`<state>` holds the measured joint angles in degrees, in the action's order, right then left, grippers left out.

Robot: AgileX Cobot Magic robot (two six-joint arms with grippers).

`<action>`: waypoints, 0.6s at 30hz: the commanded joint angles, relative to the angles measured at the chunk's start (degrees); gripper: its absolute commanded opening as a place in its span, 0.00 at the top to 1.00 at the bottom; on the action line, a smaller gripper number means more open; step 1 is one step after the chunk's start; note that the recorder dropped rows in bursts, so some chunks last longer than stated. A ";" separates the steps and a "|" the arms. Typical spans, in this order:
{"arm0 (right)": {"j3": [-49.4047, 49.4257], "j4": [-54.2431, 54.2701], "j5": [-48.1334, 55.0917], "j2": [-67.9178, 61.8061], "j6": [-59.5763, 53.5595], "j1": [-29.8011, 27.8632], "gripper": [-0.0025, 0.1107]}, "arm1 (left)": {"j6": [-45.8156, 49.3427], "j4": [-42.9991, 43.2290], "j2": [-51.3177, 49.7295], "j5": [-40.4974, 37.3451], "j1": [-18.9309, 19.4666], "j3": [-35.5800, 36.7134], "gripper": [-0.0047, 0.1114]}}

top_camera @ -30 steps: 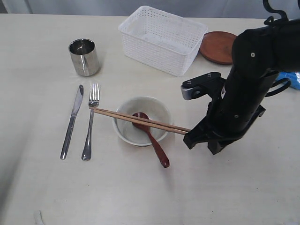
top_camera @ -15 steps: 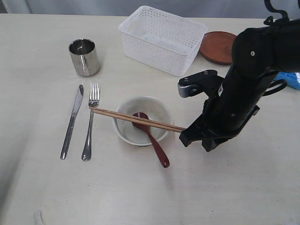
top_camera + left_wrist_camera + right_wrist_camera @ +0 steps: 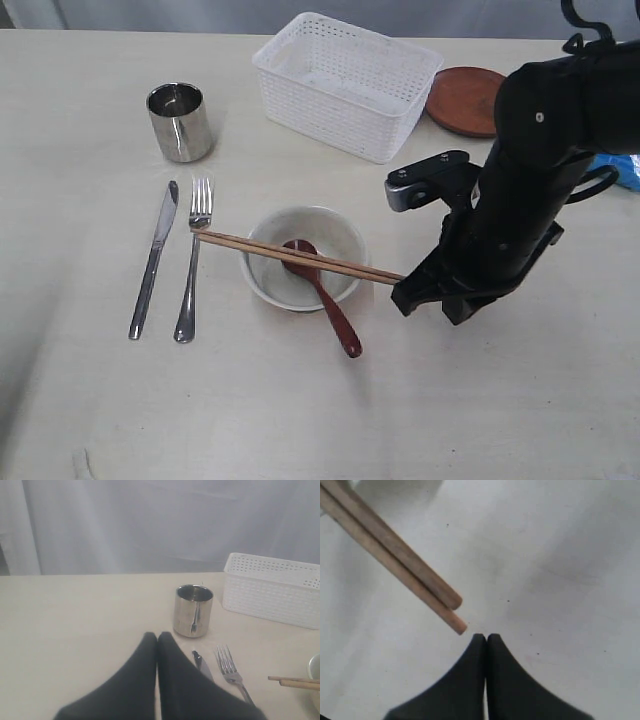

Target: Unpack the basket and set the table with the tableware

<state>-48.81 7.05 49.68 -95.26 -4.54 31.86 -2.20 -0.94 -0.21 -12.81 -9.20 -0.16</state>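
Observation:
The wooden chopsticks [image 3: 300, 257] lie across the off-white bowl [image 3: 340, 238], with the red-brown spoon [image 3: 328, 302] resting in it. My right gripper [image 3: 412, 293] is low over the table [image 3: 300, 400] at the chopsticks' right ends. Its fingertips [image 3: 486, 637] are shut and empty, just short of the chopstick ends [image 3: 451, 611]. The knife [image 3: 153, 260], fork [image 3: 192, 260] and steel cup [image 3: 180, 122] are on the left. The white basket [image 3: 345, 85] and brown plate [image 3: 468, 100] stand at the back. My left gripper [image 3: 158, 636] is shut and empty, near the knife [image 3: 201, 662], and is outside the exterior view.
A blue bag [image 3: 627, 170] peeks out at the right edge behind my right arm. The basket [image 3: 272, 595] stands beyond the cup [image 3: 193, 610] and fork [image 3: 231, 667] in the left wrist view. A pale curtain hangs behind the table.
My right gripper shifted left toward the bowl half a second ago, then came back right. The chopsticks stayed in place.

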 commanded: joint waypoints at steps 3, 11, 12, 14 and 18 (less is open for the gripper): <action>0.21 -2.31 -0.42 0.40 2.04 -0.29 0.98 | 0.02 -0.18 0.21 0.61 -0.06 0.16 0.96; 0.21 -0.52 -1.64 0.40 0.61 -0.29 0.98 | 0.02 -0.18 0.21 0.61 -0.06 0.16 0.96; 0.21 -0.06 -1.64 0.40 0.38 -0.29 0.98 | 0.02 -0.18 0.21 0.61 -0.06 0.16 0.96; 0.21 0.89 -2.26 0.40 -0.46 -0.29 0.98 | 0.02 -0.18 0.21 0.61 -0.06 0.16 0.96; 0.21 3.32 -3.16 0.40 -1.55 -0.29 0.98 | 0.02 -0.18 0.21 0.61 -0.06 0.16 0.96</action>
<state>-48.81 8.94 47.38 -95.26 -4.74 31.86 -2.20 -0.94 -0.21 -12.81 -9.20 -0.16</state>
